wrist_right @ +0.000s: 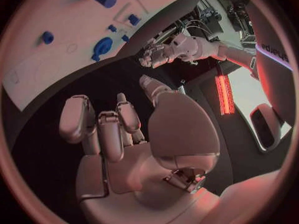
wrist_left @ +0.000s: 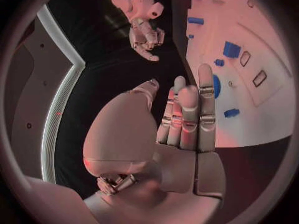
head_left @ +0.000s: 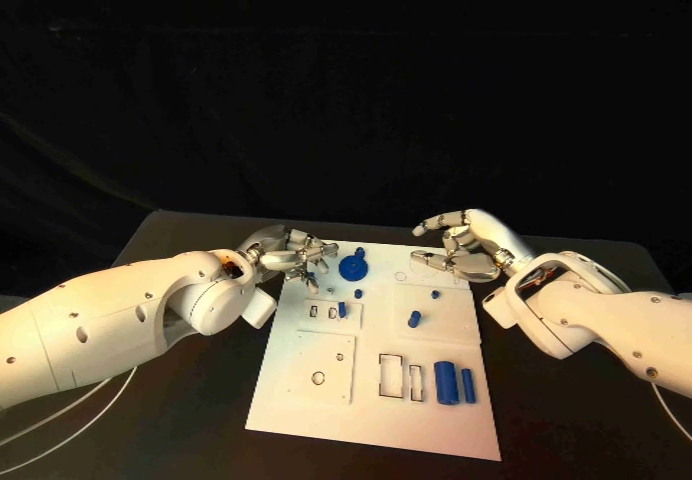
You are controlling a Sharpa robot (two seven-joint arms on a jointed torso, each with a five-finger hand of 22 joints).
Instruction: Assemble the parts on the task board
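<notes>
Head view: left hand (head_left: 289, 255), fingers loosely spread and holding nothing, hovers at the task board's (head_left: 325, 400) far left corner, just beside the round blue part (head_left: 353, 267) (right hand (head_left: 464, 248), likewise unladen, is farther).

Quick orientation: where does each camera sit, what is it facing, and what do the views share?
Head view: on the robot's head, looking down at the board; both arms show, left hand, right hand.
Left wrist view: behind the left hand, facing the board and right hand.
Right wrist view: behind the right hand, facing the board and left hand.
All three share the board.
</notes>
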